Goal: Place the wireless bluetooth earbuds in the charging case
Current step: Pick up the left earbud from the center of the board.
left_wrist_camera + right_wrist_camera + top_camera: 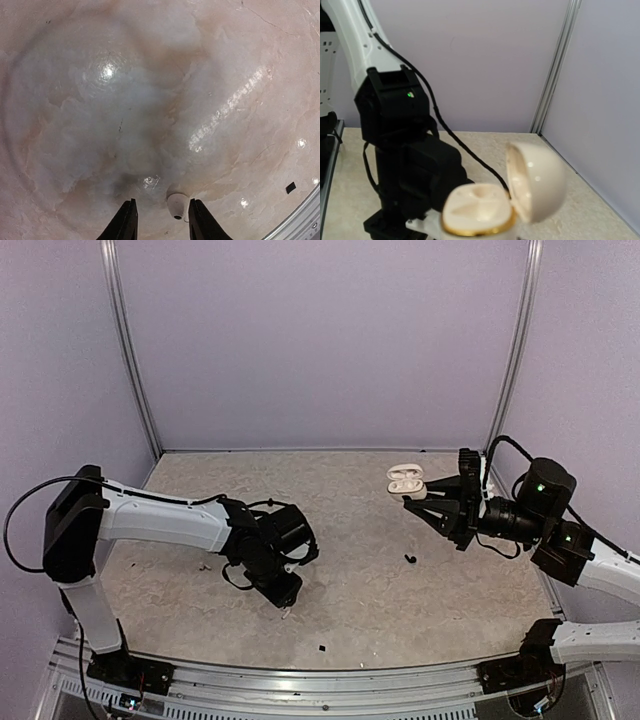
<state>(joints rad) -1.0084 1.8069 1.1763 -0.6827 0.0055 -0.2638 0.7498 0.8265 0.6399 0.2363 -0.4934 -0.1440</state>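
Top external: right gripper point(409, 499) holds open case point(404, 479), left gripper point(162, 207) straddles white earbud point(176, 204)

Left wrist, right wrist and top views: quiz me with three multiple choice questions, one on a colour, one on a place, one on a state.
1. What colour is the earbud lying on the table between the fingers of the left hand?
A) black B) white C) red

2. Where is the charging case?
A) flat on the table B) out of view C) held by the right hand

3. The case's lid is:
A) open B) shut C) missing

Answers:
1 B, the left wrist view shows a glossy white bud.
2 C, the top view shows it at the right hand's fingertips.
3 A, the right wrist view shows the lid hinged open to one side.
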